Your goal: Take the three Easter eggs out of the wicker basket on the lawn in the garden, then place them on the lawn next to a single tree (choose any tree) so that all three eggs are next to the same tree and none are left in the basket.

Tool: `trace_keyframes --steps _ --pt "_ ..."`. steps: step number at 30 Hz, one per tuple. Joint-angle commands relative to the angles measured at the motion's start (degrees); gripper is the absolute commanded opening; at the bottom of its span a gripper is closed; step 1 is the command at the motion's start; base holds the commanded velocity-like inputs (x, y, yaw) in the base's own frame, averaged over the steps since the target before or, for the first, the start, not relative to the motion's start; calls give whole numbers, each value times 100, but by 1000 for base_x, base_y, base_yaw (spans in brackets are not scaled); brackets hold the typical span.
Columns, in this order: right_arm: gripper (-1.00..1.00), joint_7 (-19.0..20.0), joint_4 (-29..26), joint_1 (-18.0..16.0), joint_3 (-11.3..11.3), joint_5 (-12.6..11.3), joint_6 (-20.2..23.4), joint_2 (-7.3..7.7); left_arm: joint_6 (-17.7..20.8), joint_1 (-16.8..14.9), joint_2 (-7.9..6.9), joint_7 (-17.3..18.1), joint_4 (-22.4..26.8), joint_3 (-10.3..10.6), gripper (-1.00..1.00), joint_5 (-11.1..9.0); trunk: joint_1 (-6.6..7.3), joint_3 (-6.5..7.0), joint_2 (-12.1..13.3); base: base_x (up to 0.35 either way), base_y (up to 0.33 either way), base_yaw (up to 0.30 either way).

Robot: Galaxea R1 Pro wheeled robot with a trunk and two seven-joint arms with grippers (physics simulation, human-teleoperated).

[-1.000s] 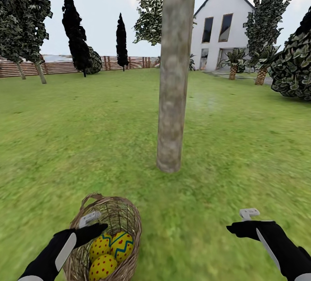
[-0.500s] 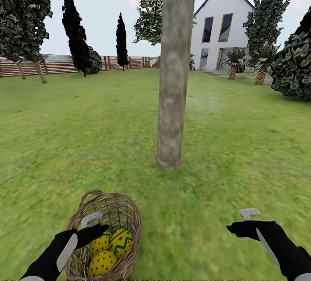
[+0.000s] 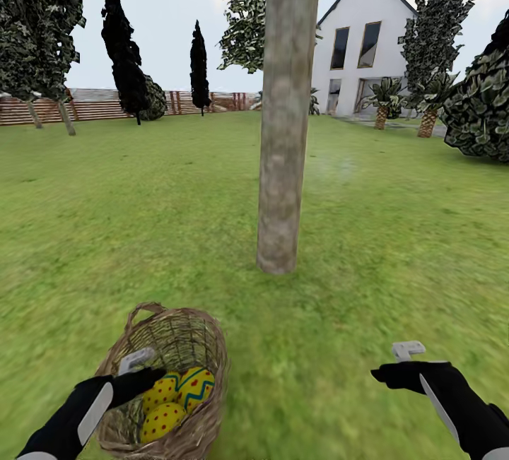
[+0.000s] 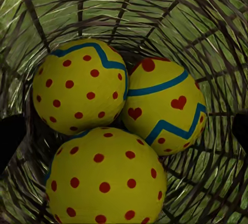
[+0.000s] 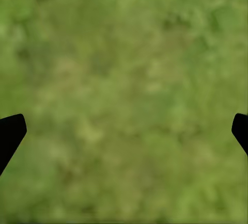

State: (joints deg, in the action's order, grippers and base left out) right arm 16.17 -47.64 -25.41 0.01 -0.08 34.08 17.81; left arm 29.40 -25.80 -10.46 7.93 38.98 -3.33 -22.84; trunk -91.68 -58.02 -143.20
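Hung over the basket [image 3: 166, 382] with the left gripper [image 3: 134, 368] at the mouth, jaws spread wide and pinching nothing, dark tips at either edge of the wrist view. Lay packed together in the basket's bottom, straight ahead of those jaws: three eggs, a dotted egg [image 4: 106, 180] nearest, a second dotted egg [image 4: 80, 84] beyond it, and a zigzag egg [image 4: 165, 105] with hearts alongside, all three touching. Stood on the lawn [image 3: 396, 234] near the tree [image 3: 283, 128], trunk base beyond the basket rim. Hovered over bare grass well apart from the basket, the right gripper [image 3: 406, 361], jaws also spread and empty, nothing but turf between them. Judged risky from here: with eggs pressed so tightly, could wedge a fingertip between two and shove a neighbour aside instead of gripping one; round, smooth shells could squirt out of a closing pinch; a finger could catch the openwork weave on the way down or out and tip the light basket over, spilling eggs away from the trunk
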Motion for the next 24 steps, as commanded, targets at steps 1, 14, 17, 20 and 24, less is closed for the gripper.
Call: trace_keyframes --steps 1,14,17,20,24 --pt "100 18 -8 -6 0 0 29 3 45 1 -63 23 5 -19 100 -18 -2 -28 -5 0 0 0" --pt "100 27 -26 -7 -20 -9 37 4 48 3 -20 17 5 24 100 8 -35 -316 -23 0 0 0" --pt "100 27 -26 -8 -18 -9 37 3 48 4 -8 16 4 26 100 8 -43 -383 -27 0 0 0" --pt "100 27 -26 -6 -18 -9 37 3 48 1 19 16 0 26 100 8 -51 -449 -31 0 0 0" --pt "100 26 -26 -7 -18 -9 37 3 48 1 35 16 0 26 100 8 -61 -538 -36 0 0 0"
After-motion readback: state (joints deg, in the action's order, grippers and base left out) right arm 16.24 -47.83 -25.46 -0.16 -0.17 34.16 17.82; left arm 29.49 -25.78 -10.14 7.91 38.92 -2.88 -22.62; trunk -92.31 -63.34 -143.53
